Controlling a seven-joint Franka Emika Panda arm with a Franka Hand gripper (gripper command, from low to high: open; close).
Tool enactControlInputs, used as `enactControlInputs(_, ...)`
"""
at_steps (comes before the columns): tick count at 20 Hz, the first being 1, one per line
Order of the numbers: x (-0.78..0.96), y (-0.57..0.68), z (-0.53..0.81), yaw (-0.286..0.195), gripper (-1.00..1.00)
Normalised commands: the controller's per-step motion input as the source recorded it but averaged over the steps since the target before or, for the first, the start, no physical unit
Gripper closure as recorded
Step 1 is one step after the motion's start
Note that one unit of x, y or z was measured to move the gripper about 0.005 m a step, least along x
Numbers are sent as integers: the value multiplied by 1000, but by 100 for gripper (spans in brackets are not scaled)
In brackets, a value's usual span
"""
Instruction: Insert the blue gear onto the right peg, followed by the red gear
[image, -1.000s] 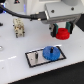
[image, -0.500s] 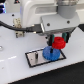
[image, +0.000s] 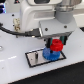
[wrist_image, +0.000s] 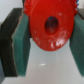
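We see the tool (image: 56, 44) pinching the red gear (image: 56, 46) directly above the blue gear (image: 49, 54), which sits on the base plate, at the red gear's 7 o'clock.

In the exterior view the base plate (image: 36, 59) lies flat on the table (image: 15, 70), with the blue gear (image: 50, 54) sitting on its end toward the exterior view's right. The red gear (image: 56, 46) is directly above the blue gear and just behind it, held between the fingers of the gripper (image: 55, 44), which comes down from the arm filling the far upper part of the scene. In the wrist view the red gear (wrist_image: 50, 25) sits between the two finger pads (wrist_image: 23, 42), touching both.
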Motion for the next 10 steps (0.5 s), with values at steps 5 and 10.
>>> enactControlInputs(5, 55, -208, -49, 0, 100)
enactControlInputs(10, 48, -105, 255, 0, 100)
